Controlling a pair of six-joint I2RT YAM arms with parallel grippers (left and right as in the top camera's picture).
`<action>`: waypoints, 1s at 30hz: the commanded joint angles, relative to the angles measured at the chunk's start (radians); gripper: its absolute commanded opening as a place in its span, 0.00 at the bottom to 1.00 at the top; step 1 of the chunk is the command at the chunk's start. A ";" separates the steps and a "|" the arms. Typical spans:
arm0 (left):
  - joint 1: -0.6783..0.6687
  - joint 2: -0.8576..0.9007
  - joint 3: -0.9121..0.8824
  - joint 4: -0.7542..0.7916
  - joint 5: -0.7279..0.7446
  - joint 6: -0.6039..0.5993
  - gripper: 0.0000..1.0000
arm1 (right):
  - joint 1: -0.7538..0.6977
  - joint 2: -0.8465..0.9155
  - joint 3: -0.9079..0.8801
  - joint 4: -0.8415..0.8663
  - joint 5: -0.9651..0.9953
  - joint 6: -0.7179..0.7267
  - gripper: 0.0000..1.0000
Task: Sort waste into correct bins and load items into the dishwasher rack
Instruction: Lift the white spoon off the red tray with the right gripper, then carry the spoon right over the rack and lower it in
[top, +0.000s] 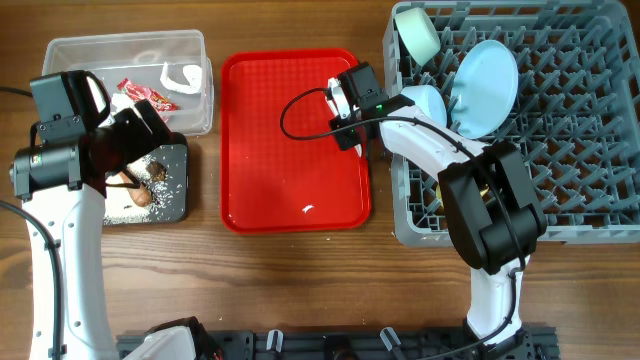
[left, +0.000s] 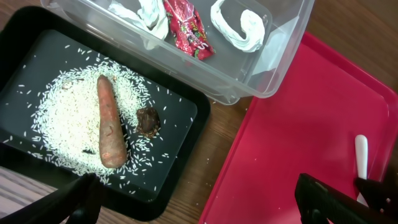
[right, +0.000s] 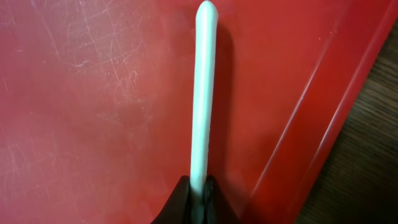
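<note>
Over the red tray (top: 260, 150), right tool (right: 198, 194) pinches one spoon (right: 202, 93); left tool (left: 199, 196) gapes empty above two bins (left: 273, 81) (left: 180, 163).

We saw a mid-brown wooden surface (top: 300, 290) fill the overhead view, its grain running left to right in long boards. A flat red serving tray (top: 250, 130) lay on it near the middle. Below the tray, along the bottom edge of that view, a black rail (top: 330, 345) crossed the wood. The light was soft and even, and the shadows beside the tray were faint. Close up, the tray's floor showed fine ribbing and pale scratches. Right of its raised rim, the wood looked darker.
</note>
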 joint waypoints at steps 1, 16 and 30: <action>0.006 -0.004 0.010 0.003 -0.013 0.005 1.00 | -0.003 -0.003 -0.015 -0.048 -0.033 0.031 0.04; 0.005 -0.004 0.010 0.003 -0.013 0.005 1.00 | -0.079 -0.602 -0.015 -0.169 0.246 0.260 0.04; 0.006 -0.004 0.010 0.003 -0.013 0.005 1.00 | -0.465 -0.650 -0.117 -0.497 0.509 1.153 0.04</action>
